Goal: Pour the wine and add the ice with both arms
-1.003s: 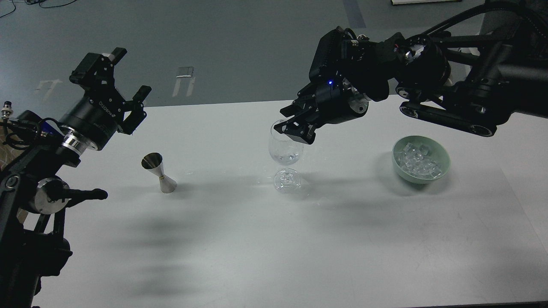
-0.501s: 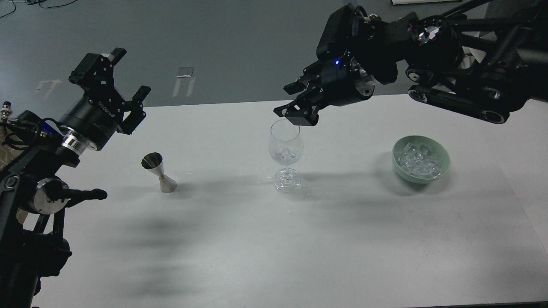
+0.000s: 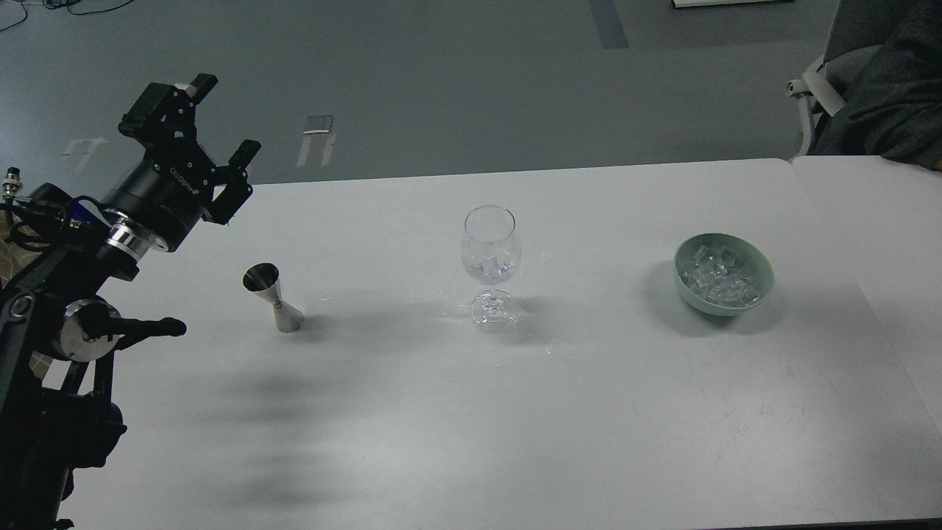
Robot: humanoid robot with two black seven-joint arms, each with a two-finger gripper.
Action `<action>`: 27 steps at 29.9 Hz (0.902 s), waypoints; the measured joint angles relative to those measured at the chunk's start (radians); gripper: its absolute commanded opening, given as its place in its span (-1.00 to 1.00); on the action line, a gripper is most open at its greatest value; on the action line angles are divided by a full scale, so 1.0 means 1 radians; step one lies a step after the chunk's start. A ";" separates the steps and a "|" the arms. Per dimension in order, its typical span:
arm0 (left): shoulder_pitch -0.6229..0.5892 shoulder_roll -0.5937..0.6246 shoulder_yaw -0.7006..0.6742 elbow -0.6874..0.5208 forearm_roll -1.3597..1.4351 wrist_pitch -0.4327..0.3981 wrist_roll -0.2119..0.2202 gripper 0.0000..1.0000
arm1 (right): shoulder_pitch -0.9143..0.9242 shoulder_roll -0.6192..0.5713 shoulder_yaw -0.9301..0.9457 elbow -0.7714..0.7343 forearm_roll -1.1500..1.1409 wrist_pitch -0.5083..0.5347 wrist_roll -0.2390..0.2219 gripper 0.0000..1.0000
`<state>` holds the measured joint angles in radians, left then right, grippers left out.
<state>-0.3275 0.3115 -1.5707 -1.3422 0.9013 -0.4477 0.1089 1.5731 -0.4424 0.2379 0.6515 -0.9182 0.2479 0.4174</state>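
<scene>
1. The wineglass (image 3: 491, 254) stands upright mid-bench (image 3: 515, 412), with a few cubes of ice (image 3: 491, 266) in its bowl; I cannot tell whether any wine is in it.
2. More ice sits in the green bowl (image 3: 724, 274), well to the right of the glass.
3. My left end effector (image 3: 213, 147) hovers over the bench's far left corner, fingers apart and holding nothing. My right one is out of view.
4. I judge the ice step largely done. The steel jigger (image 3: 274, 297) stands left of the glass, so next comes pouring: I must reach it, grip its narrow waist squarely and keep it level.
</scene>
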 measured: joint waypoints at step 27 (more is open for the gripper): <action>-0.386 -0.048 0.121 0.491 -0.196 -0.041 0.041 0.95 | -0.626 0.094 0.654 -0.010 0.559 0.155 0.056 0.95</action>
<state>-0.7134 0.2637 -1.4498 -0.8516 0.7057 -0.4891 0.1494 0.9469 -0.3488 0.8921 0.6416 -0.3589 0.4030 0.4734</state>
